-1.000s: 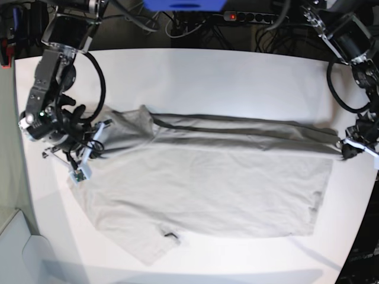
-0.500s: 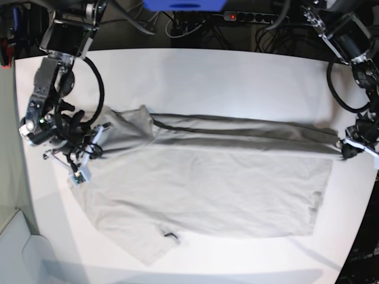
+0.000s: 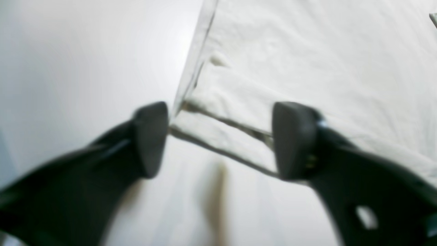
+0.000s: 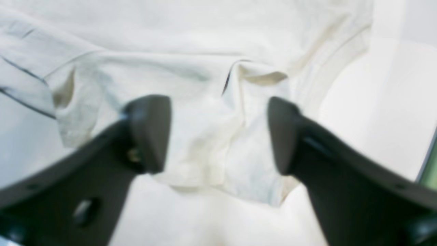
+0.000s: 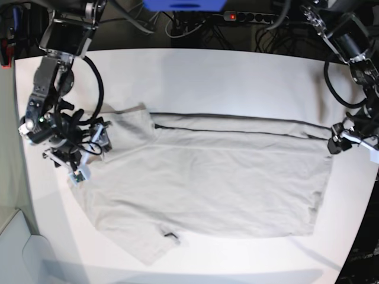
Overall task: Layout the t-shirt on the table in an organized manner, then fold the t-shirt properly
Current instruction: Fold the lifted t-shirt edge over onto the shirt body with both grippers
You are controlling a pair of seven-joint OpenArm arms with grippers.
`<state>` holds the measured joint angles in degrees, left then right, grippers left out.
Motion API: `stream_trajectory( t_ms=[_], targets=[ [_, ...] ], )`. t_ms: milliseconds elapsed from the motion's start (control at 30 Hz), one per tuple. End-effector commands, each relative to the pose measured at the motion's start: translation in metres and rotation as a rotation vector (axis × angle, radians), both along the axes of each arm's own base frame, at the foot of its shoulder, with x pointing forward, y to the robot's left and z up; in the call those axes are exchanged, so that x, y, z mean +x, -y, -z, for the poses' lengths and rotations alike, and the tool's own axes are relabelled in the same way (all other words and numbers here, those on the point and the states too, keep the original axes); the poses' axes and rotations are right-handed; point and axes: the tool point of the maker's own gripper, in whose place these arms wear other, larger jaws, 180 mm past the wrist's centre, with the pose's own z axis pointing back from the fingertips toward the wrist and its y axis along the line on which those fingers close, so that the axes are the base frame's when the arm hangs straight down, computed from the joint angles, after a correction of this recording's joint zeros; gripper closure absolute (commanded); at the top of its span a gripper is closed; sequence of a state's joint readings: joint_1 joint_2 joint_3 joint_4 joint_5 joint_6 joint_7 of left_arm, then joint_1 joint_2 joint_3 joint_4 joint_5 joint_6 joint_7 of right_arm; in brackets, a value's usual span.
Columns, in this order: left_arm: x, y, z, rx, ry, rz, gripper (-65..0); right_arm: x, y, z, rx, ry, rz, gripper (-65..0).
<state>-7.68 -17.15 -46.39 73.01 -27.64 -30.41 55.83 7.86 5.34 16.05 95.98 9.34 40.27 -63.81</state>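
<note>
The t-shirt [image 5: 207,183] lies spread flat across the middle of the white surface [image 5: 237,77], its long axis running from nine o'clock to three o'clock in the base view. A folded band of cloth runs along its far edge, toward twelve o'clock, and a small dark mark sits near the hem at about six o'clock.

The right hand [image 5: 98,142] is at the nine o'clock end of the shirt, over the bunched sleeve there. In its wrist view the right hand [image 4: 218,133] has its two dark fingers [image 4: 150,130] spread wide, with crumpled cloth of the t-shirt [image 4: 211,136] lying between them and nothing pinched (the cloth rests on the surface, loose and creased).

The left hand [image 5: 336,144] is at the three o'clock end, just beside the shirt's far corner. Its wrist view shows the left hand [image 3: 220,140] also wide, the fingers [image 3: 293,140] standing apart on either side of a folded corner of the t-shirt [image 3: 290,68]; one fingertip sits right at the cloth's edge, though blur hides whether it touches. Bare surface [image 3: 85,61] fills the nine o'clock side of that view.
</note>
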Motion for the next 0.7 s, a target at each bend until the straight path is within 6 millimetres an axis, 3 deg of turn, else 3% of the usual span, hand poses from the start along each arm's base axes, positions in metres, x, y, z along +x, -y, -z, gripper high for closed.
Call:
stream_trajectory(
  t_ms=[0, 100, 233, 333, 467, 667],
  targets=[
    [0.011, -0.013, -0.027, 0.028, 0.084, -0.016, -54.9, 0.011, 0.008, -0.02, -0.016, 0.067, 0.009, -51.0],
    [0.005, -0.027, -0.04, 0.039, 0.121, -0.065, -64.7, 0.005, 0.011, -0.025, -0.033, 0.082, 0.01, -52.3],
    [0.0, -0.024, -0.053, 0.075, 0.15, -0.061, -65.0, -0.009, 0.014, -0.03, -0.069, 0.098, 0.005, -52.3],
    [-0.01, -0.022, -0.038, 0.075, 0.103, -0.054, -65.0, -0.024, 0.013, -0.025, -0.08, 0.083, -0.002, -52.3],
    [-0.021, -0.007, -0.002, 0.052, 0.006, -0.004, -65.0, -0.04, 0.015, -0.012, -0.062, 0.045, 0.021, -52.3],
    [-0.024, 0.001, 0.008, 0.06, 0.013, 0.017, -65.0, -0.047, 0.022, -0.008, -0.049, 0.033, 0.061, -52.3]
  ],
)
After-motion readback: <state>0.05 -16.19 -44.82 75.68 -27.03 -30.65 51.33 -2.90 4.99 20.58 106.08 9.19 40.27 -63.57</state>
